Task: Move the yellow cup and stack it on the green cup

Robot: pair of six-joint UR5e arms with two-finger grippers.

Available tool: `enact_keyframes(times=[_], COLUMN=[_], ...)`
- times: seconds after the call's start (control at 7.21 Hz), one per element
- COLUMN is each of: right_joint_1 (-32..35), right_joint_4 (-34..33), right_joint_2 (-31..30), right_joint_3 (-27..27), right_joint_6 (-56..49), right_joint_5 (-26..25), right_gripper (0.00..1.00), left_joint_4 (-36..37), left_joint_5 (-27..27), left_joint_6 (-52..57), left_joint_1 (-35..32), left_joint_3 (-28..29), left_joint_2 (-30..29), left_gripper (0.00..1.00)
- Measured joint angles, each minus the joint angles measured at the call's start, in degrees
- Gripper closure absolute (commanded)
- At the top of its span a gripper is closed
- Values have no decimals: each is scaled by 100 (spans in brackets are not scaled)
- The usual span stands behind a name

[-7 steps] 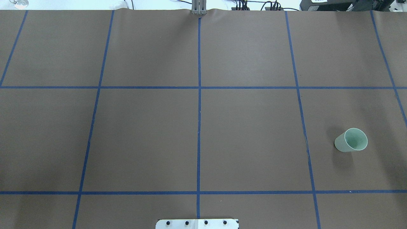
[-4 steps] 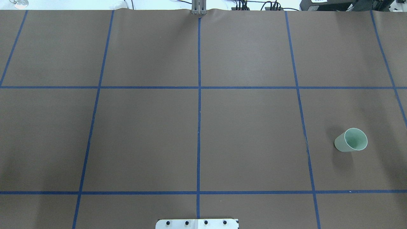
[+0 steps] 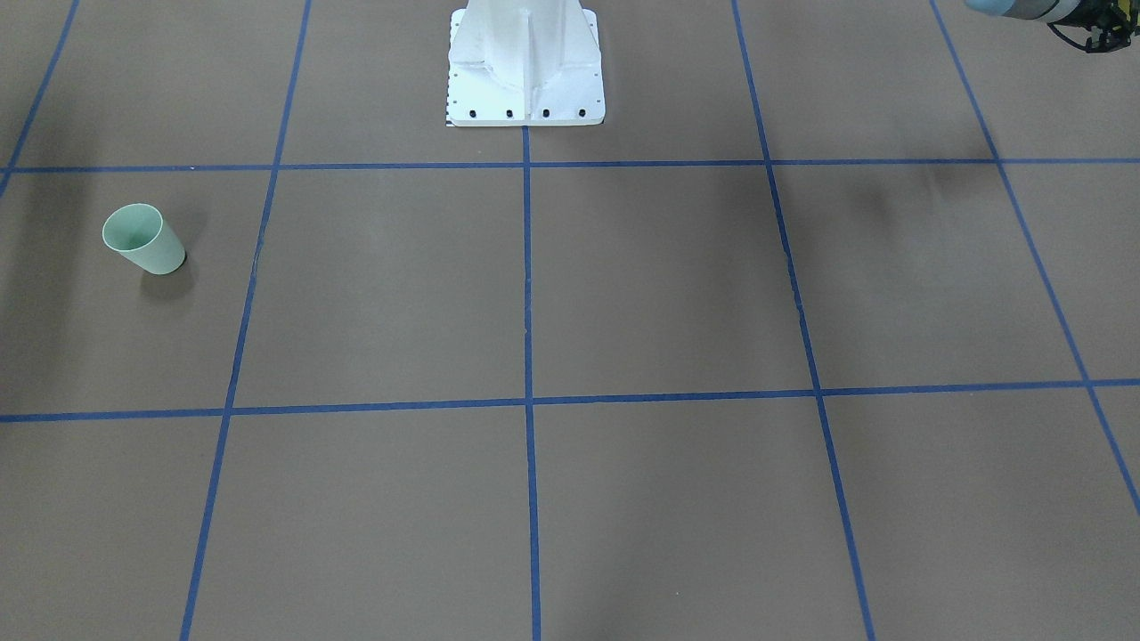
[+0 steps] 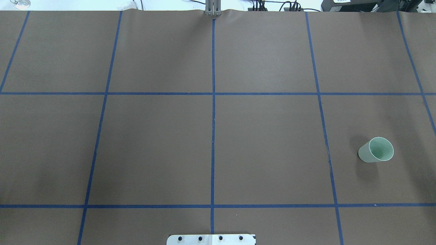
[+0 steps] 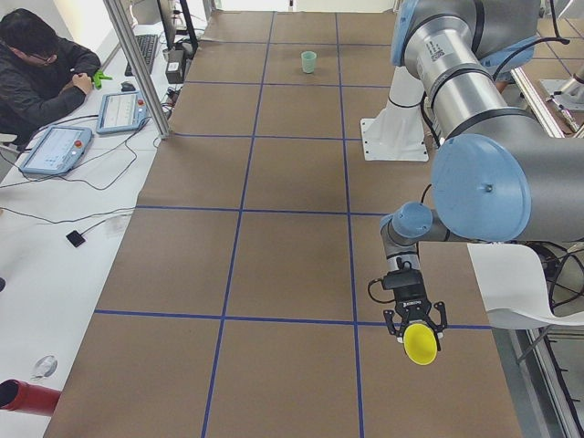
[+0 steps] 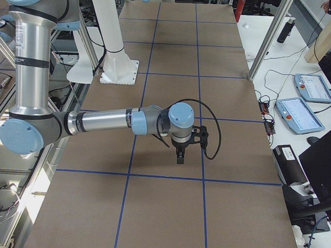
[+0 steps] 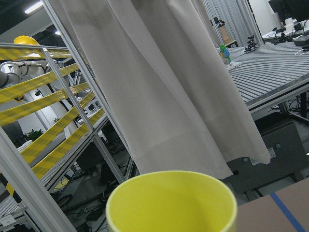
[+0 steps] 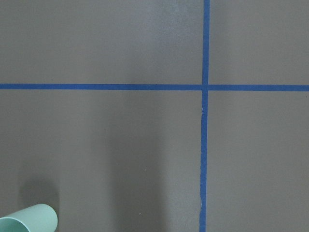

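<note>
The yellow cup [image 5: 421, 343] hangs above the table, on my left, at the tip of my left gripper [image 5: 415, 327]. In the left wrist view its rim [image 7: 171, 200] fills the bottom, held sideways in the air, so the gripper is shut on it. The green cup [image 4: 375, 150] stands upright on the brown table on my right side; it also shows in the front view [image 3: 142, 239], the left view [image 5: 309, 61] and the right wrist view [image 8: 29, 218]. My right gripper [image 6: 179, 155] points down above the table; I cannot tell if it is open.
Blue tape lines [image 4: 213, 136] divide the brown table into squares. The robot's white base [image 3: 525, 62] stands at the near edge. An operator [image 5: 36, 64] sits at a side table with tablets [image 5: 55, 151].
</note>
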Motion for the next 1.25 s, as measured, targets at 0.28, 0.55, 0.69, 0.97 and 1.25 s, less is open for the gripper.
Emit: enact_keyframes(times=[0.28, 0.55, 0.69, 0.97, 1.25], right_joint_1=[0, 0, 0, 0, 0], right_joint_4=[0, 0, 0, 0, 0], right_joint_2=[7, 12, 20, 29, 34], right_joint_3=[-25, -63, -91, -116, -107], right_joint_6=[-2, -8, -9, -9, -9], right_joint_5=[-4, 1, 2, 4, 10], right_gripper=[0, 0, 0, 0, 0], left_joint_4=[581, 1420, 1912, 2810, 3291], left_joint_5=[5, 14, 24, 208, 531], left_joint_6=[9, 57, 161, 506, 955], left_joint_1=[-96, -311, -479, -991, -1559], left_joint_3=[-232, -343, -366, -355, -184], left_joint_2=[-598, -1530, -2059, -3203, -4206], left_gripper=[70, 70, 70, 70, 70])
